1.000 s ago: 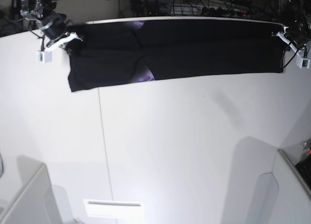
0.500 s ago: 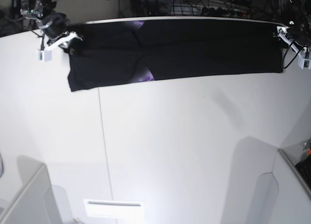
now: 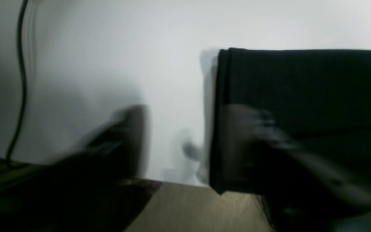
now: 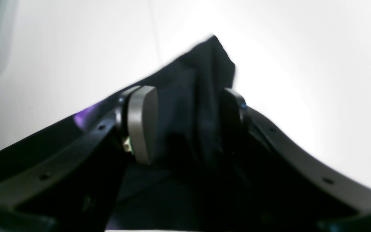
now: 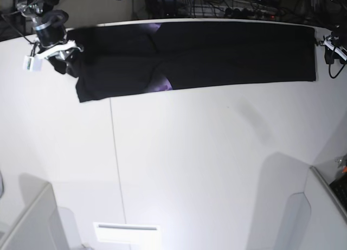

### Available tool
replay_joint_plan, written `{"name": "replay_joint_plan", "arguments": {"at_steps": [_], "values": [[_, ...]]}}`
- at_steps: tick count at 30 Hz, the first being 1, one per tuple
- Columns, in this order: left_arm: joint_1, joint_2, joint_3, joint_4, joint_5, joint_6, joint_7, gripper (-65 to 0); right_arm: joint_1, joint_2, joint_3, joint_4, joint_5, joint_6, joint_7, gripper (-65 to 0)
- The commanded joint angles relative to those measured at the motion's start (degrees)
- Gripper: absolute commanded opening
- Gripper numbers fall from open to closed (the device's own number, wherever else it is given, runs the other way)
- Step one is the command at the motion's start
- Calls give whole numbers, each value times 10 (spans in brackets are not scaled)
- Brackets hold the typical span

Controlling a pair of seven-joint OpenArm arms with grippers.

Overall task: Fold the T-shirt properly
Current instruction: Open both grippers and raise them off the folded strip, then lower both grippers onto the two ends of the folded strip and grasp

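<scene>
The T-shirt (image 5: 206,55) is black and lies folded into a long flat band at the far side of the white tabletop (image 5: 206,168). It runs almost from one side edge to the other. A little purple (image 5: 162,86) peeks out along its near edge, and a little more shows at its far edge.

The right pincer (image 5: 64,57) is at the end of the band on the left side of the base view. In the right wrist view, the right pincer (image 4: 188,119) has its two fingers apart. One grey pad (image 4: 143,122) is on one side and a dark finger (image 4: 233,109) is on the other. The end of the black T-shirt (image 4: 201,83) lies flat on the tabletop below them. I cannot tell if it touches the dark finger.

The left pincer (image 5: 332,48) is at the other end of the band, just off the cloth's end, over the tabletop edge. The left wrist view is very blurry. There the end of the T-shirt (image 3: 301,96) lies flat on the tabletop, with its folded edge straight. The left pincer (image 3: 188,141) is two dark smears, and they look apart. One smear is over the white tabletop and one is over the cloth. No cloth is pinched between them
</scene>
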Motion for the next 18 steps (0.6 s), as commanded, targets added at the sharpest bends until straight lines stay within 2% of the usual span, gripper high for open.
{"name": "replay_joint_plan", "arguments": {"at_steps": [1, 2, 4, 5, 7, 8, 14, 18], "values": [[-3, -7, -1, 8, -2, -4, -5, -550, -3, 2, 0, 11, 6, 8, 11, -366], [-4, 0, 0, 5, -3, -4, -5, -650, -1, 1, -7, 9, 6, 9, 11, -371], [-14, 10, 22, 1, 0, -4, -5, -650, 11, 5, -35, 7, 6, 10, -3, -435], [-18, 12, 33, -2, 1, -4, -5, -650, 18, 6, -49, 6, 6, 10, -14, -482], [-22, 19, 54, -19, 1, -3, -5, -650, 41, 6, -72, -4, 6, 16, -43, -620], [-23, 20, 64, -27, 1, 0, -5, -650, 53, 2, -80, -15, 6, 22, -56, -650], [-26, 27, 108, -90, 9, 1, -77, -650, 82, 0, -86, -76, 6, 25, -66, -650], [-30, 31, 115, -110, 65, 17, -100, -650, 103, 4, -83, -131, 6, 25, -66, -650]]}}
